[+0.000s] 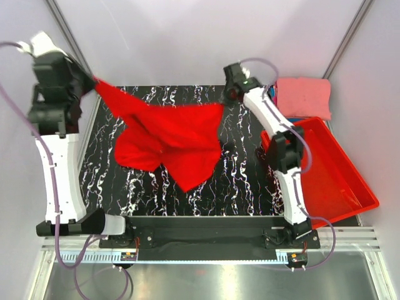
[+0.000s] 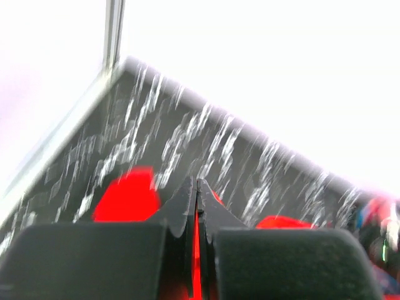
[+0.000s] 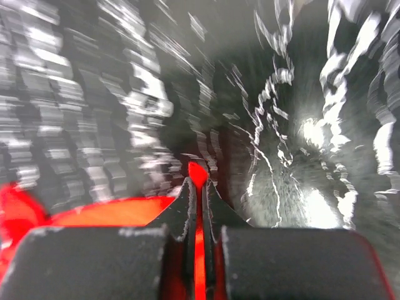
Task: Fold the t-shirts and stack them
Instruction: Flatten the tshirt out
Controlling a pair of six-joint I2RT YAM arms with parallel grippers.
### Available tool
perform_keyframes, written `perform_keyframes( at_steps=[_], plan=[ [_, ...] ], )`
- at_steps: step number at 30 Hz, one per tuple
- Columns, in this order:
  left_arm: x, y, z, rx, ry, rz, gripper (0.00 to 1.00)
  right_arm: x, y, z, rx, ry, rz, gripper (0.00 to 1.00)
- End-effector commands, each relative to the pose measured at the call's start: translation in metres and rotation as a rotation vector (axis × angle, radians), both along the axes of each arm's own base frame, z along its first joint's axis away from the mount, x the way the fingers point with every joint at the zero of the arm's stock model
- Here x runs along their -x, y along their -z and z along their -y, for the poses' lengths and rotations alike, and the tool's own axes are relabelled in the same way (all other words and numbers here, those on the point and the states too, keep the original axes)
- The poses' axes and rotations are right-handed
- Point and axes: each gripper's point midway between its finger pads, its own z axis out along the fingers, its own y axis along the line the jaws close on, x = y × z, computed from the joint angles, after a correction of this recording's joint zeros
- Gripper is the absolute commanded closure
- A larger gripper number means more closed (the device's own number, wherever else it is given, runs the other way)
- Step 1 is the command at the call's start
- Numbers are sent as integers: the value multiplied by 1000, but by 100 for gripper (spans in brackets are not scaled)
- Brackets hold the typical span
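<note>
- The two arms stand at the near edge of the black table (image 1: pixel 144 194) with white streaks.
- The red shirt (image 1: pixel 169 134) hangs in the air over the middle of the table. It is stretched between the two grippers.
- The shirt's lowest tip points to the near edge of the table. I cannot tell if the tip touches the table.
- The left gripper (image 1: pixel 94 79) is up high over the far left corner of the table. It pinches one corner of the red shirt.
- In the left wrist view, the left gripper (image 2: pixel 197 184) has its fingers pressed close, with a thin red strip between them. More red cloth (image 2: pixel 128 197) hangs below. This view is blurry.
- The right gripper (image 1: pixel 225 101) is over the far side of the table, right of the middle. It pinches the other top corner.
- In the right wrist view, the right gripper (image 3: pixel 199 184) is clamped tight on red cloth (image 3: pixel 112 212). This view is blurry too.
- A red bin (image 1: pixel 350 181) sits at the right edge of the table.
- A folded pink shirt (image 1: pixel 304 95) lies past the far right corner of the table. A bit of blue cloth (image 1: pixel 273 95) shows at its left edge.
</note>
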Motion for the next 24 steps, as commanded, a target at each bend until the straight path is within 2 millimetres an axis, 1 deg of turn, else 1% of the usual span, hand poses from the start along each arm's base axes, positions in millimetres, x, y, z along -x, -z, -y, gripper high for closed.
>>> perform_keyframes(
  at_steps=[1,2,3,4,5,6,7,8,9,10,11,12,13,14,15,16,17,18,19,20,21,22,23,24],
  plan=[
    [39,-99,-19,-31,-117,235,100,23,-238,33,-62,1,501,100],
    [57,-119,-25,-43,-156,275,100,31,-250,37,-64,-4,524,100],
    [60,-122,-27,-60,-164,275,100,39,-256,42,-57,-4,531,100],
    [66,-125,-28,-66,-170,282,100,56,-276,48,-68,-4,562,100],
    [68,-118,-30,-74,-177,260,100,62,-278,53,-64,3,564,100],
    [76,-117,-30,-87,-178,259,100,69,-278,57,-59,4,562,100],
    [77,-108,-30,-93,-176,234,100,84,-273,65,-50,12,555,100],
    [69,-83,-30,-96,-167,165,100,90,-269,69,-46,19,548,100],
    [79,-77,-28,-96,-157,159,100,96,-235,72,-22,17,482,100],
    [79,-66,-25,-90,-142,138,100,110,-244,78,-35,24,511,100],
    [68,-32,-18,-77,-98,69,100,118,-234,82,-31,34,490,100],
    [80,-28,-10,-52,-68,94,100,127,-194,84,-18,37,404,100],
    [73,16,-3,-22,-27,5,100,139,-196,86,-41,34,418,100],
    [71,26,15,15,63,18,100,147,-181,85,-49,21,392,100],
    [82,36,26,55,104,30,100,161,-138,82,-49,3,298,100],
    [85,56,32,82,130,-1,100,172,-131,80,-72,-4,291,100],
    [83,103,44,124,185,-92,100,180,-116,75,-88,-24,257,100],
    [92,118,47,147,188,-101,100,198,-78,69,-80,-44,174,100],
    [96,164,48,175,179,-197,100,206,-66,65,-83,-53,155,100],
    [97,177,54,193,205,-202,100,215,-49,59,-78,-70,120,98],
    [102,190,54,201,200,-217,100,229,-23,57,-61,-72,61,96],
    [107,220,53,218,182,-283,100,241,-8,54,-33,-81,14,94],
    [107,230,53,226,175,-296,100,247,4,58,-3,-60,-13,91],
    [110,242,54,236,170,-321,100,257,21,63,9,-32,-60,89]
  ],
)
